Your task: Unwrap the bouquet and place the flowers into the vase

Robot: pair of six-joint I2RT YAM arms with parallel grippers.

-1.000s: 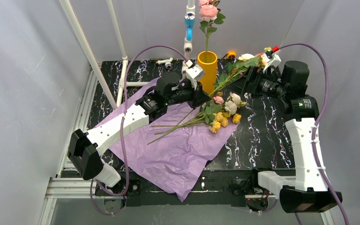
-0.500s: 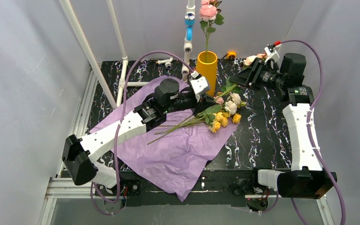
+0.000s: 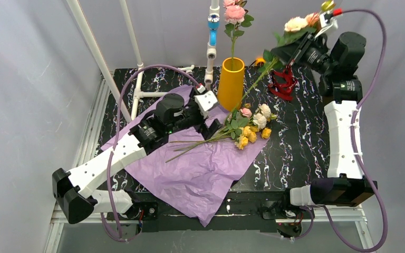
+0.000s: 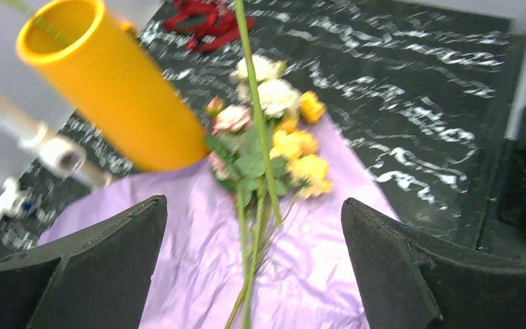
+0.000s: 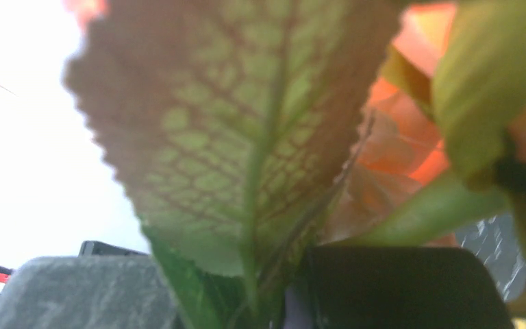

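Top external | right pincer [image 3: 297,51] clamps flower [image 3: 296,24] | bloom upper-right, stem [image 3: 254,83] slants down-left

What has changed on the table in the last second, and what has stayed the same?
The left gripper let go of the long rose, opened wide and pulled back toward its base. The right gripper closed on that rose and lifted its head up toward the far right. The vase with its pink rose, the loose flowers and the purple paper stayed put.
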